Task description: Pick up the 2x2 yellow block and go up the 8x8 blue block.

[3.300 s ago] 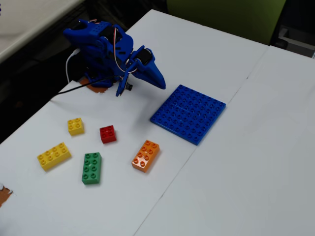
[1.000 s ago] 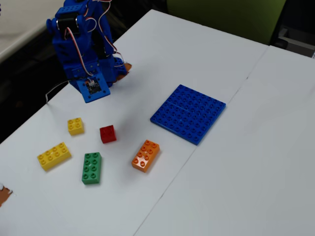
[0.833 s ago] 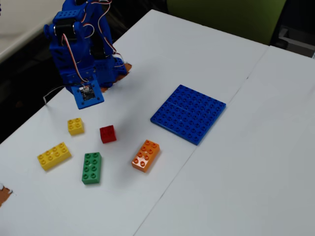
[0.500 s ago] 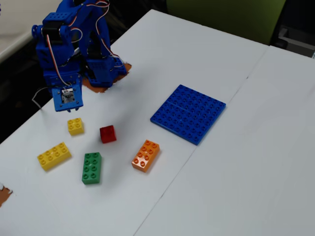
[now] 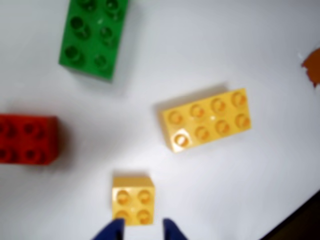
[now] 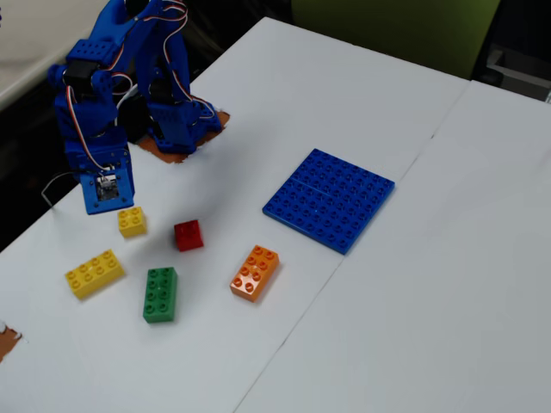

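The 2x2 yellow block (image 5: pixel 132 200) lies on the white table just ahead of my two blue fingertips (image 5: pixel 111 231) in the wrist view. It also shows in the fixed view (image 6: pixel 132 221), at the table's left. My gripper (image 5: pixel 142 232) is open and empty, its jaws set narrower than the block and a little short of it. In the fixed view the gripper (image 6: pixel 110 205) hangs low just behind and left of the block. The 8x8 blue block (image 6: pixel 330 199) lies flat near the table's middle, well to the right, out of the wrist view.
A long yellow eight-stud brick (image 5: pixel 207 120) (image 6: pixel 93 274), a green brick (image 5: pixel 94 35) (image 6: pixel 160 294) and a red brick (image 5: pixel 27 139) (image 6: pixel 188 235) lie close by. An orange brick (image 6: pixel 255 272) lies further right. The table edge is near on the left.
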`<state>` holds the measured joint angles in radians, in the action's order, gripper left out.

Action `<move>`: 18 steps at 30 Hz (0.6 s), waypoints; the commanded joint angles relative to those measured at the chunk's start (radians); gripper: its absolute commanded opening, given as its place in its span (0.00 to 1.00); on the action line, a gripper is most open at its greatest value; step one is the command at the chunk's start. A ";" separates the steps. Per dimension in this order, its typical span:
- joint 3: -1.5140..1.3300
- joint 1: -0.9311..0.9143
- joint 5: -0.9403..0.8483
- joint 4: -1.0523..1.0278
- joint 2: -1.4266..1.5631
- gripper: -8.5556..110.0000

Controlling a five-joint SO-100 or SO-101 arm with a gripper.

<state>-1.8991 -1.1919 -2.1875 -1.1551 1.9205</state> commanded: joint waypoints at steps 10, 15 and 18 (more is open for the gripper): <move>-0.058 0.002 0.000 0.037 -0.020 0.18; -0.110 -0.011 -0.011 0.098 -0.017 0.21; -0.141 -0.014 -0.011 0.143 -0.018 0.23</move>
<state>-2.0310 -1.1980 -2.1951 -1.0508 1.8945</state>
